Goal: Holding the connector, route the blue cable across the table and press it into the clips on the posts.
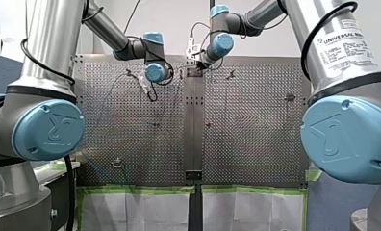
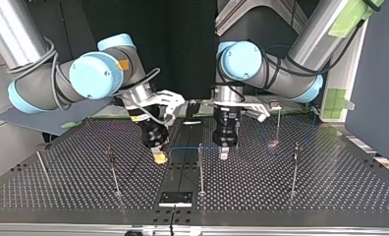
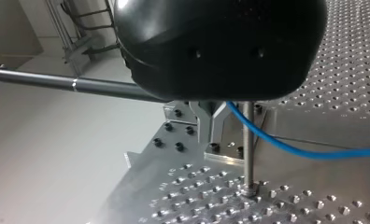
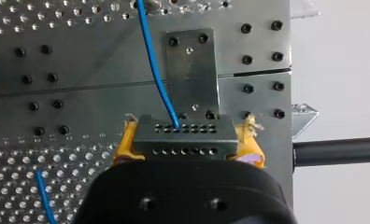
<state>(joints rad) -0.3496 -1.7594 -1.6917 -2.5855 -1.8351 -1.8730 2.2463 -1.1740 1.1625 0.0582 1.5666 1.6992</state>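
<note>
While the right end effector [image 4: 187,145] is closed on the connector [image 4: 183,133] – its yellow pads [image 4: 125,144] squeezing it from both sides – the blue cable [image 4: 155,70] leaves the connector's face and runs on ahead over the table [image 2: 305,191]. In the top view that end effector sits at about 9 o'clock from the middle post [image 2: 200,169], and the left end effector [image 3: 211,129] sits at about 3 o'clock from it. The cable is strung level between them, close to the post's tip. The left one's metal fingers [image 3: 204,123] are drawn almost together and the cable comes out at their side, so I take it to be pinched there.

As I read it, the step in hand is seating this span into the middle post's clip. The next move calls for both arms to hold the span taut and bring it squarely onto the clip without bending that thin post.

The clip itself is too small to make out, so I cannot say whether the cable is already in it. In the left wrist view the black housing [image 3: 220,46] covers the post's top – exactly the part that matters. In the front view the wrist joints partly hide both end effectors. Toward 2 o'clock in the top view the cable thins out of sight, and I cannot tell whether the other posts carry it.
</note>
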